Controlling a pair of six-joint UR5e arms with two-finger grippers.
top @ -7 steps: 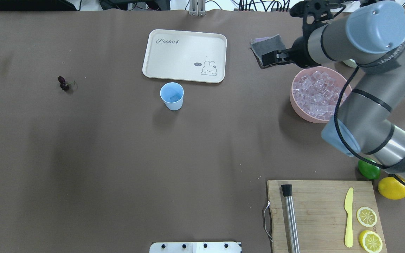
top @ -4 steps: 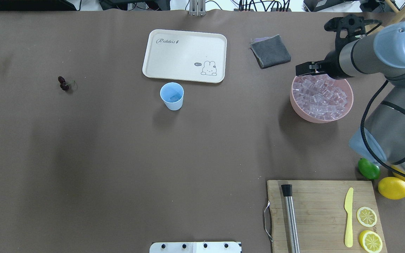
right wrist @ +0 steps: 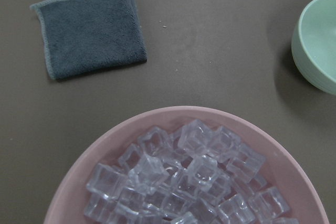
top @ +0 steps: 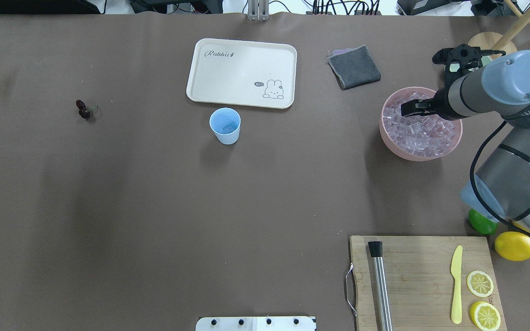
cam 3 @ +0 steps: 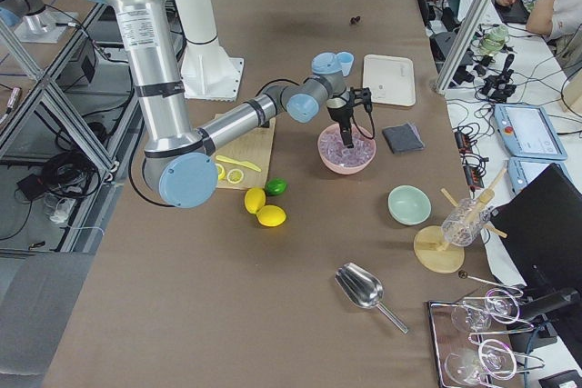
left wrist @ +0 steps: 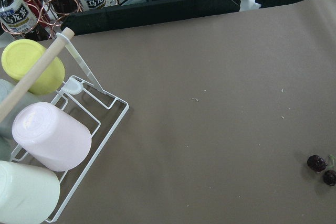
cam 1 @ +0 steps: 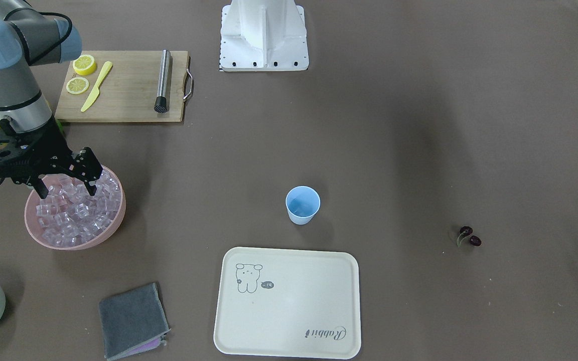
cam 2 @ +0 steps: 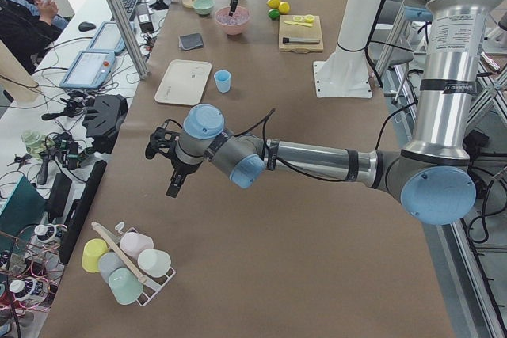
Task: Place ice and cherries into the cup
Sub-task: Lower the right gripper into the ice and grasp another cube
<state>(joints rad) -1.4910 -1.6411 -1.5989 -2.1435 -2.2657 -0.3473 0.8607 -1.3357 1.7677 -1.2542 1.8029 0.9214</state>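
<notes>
Over the pink bowl (cam 1: 116,220), right gripper (cam 1: 67,191) spread wide, poised right at the ice (cam 1: 68,223), nothing gripped. Cup (cam 1: 302,205) well apart at mid-table, near the tray (cam 1: 289,311); cherries (cam 1: 470,237) far beyond. Left gripper (cam 2: 173,186): open, empty. Risk: slick, loosely heaped cubes, likely to squirt from a closing grip, or come up in twos and drop short of the cup.

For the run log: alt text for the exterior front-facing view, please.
The right gripper hangs open over a pink bowl heaped with ice cubes at the view's left. A light-blue cup stands mid-view, just above a cream tray, and the two cherries lie apart, far toward the view's right.
</notes>
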